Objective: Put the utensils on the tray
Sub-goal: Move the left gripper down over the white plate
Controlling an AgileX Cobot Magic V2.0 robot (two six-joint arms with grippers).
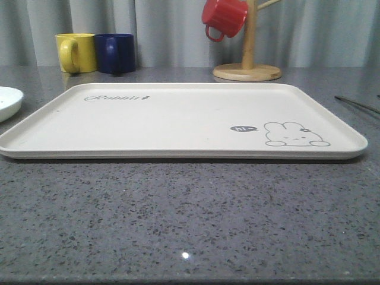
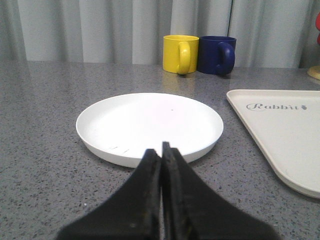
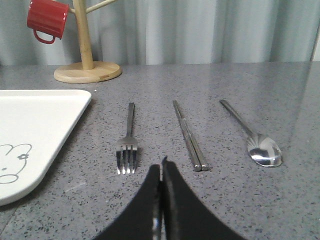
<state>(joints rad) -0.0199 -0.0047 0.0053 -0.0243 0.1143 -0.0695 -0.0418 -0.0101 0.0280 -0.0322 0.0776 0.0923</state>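
**Bare tray, all pieces waiting on the counter**

Largest first: grey speckled counter (image 1: 190, 219), with cream tray (image 1: 178, 122) lying flat across its middle, nothing on it but the "Rabbit" script and the rabbit drawing. Behind it, wooden mug stand (image 1: 247, 70) with red mug (image 1: 224, 18) hanging from a peg; yellow mug (image 1: 76, 52) and blue mug (image 1: 115, 53) side by side at the back left.

Next in size: white plate (image 2: 150, 127), on the counter just beside the tray's left edge, apart from it, upright and empty. Left gripper (image 2: 161, 152) low in front of the plate's near rim, jaws pressed together, holding nothing.

Smaller still, off the tray's right side: fork (image 3: 128, 142) nearest the tray, tines toward the camera; chopsticks (image 3: 190, 135) next, lying together as a pair; spoon (image 3: 252, 137) farthest out, bowl toward the camera. All three flat on the counter, roughly parallel, well spaced. Right gripper (image 3: 161, 167) between fork tips and chopstick ends, jaws likewise closed and empty.

Judged stage: very start, nothing yet moved. To do the first pick well:
- Spread the jaws before descending; closed tips would only push thin metal around.
- Take the fork first, likely easiest reach and shortest carry.
- Pinch across the narrow handle, near mid-length, to avoid tipping.
- Come straight down; flat steel on stone probably slides under a slanted approach.
- Grip both chopsticks together, or one may be left behind.
- For the plate, catch the rim, not the flat centre.
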